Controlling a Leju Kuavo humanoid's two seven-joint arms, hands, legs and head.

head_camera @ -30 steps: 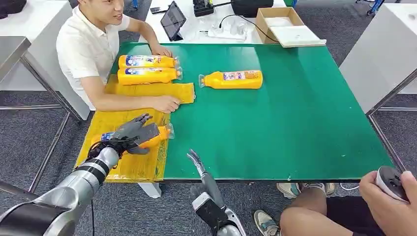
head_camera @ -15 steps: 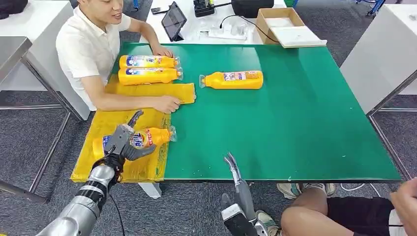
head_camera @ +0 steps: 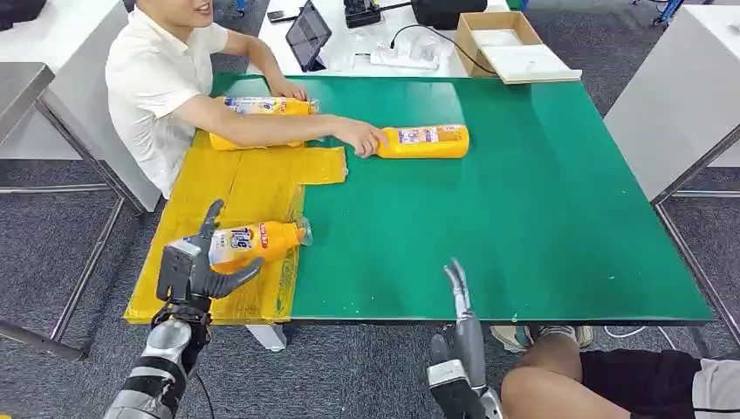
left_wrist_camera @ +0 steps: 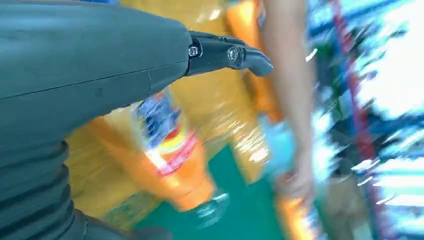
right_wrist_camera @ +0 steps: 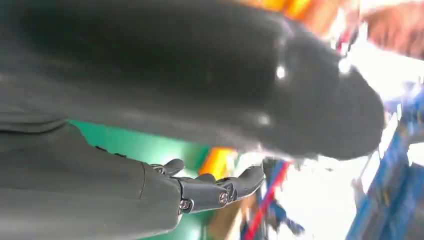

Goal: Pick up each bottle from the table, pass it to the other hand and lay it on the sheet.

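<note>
Your left hand (head_camera: 194,266) sits at the near left corner of the bench (head_camera: 524,227), fingers spread wide and holding nothing. The bottle (head_camera: 257,242) lies on its side on the yellow sheet (head_camera: 244,183) just beside those fingers, touching or nearly so (can't tell which), cap toward the green. Your right hand (head_camera: 460,301) is at the near edge, fingers straight, empty. A person's hand (head_camera: 362,138) rests on another bottle (head_camera: 425,140) toward the far edge.
</note>
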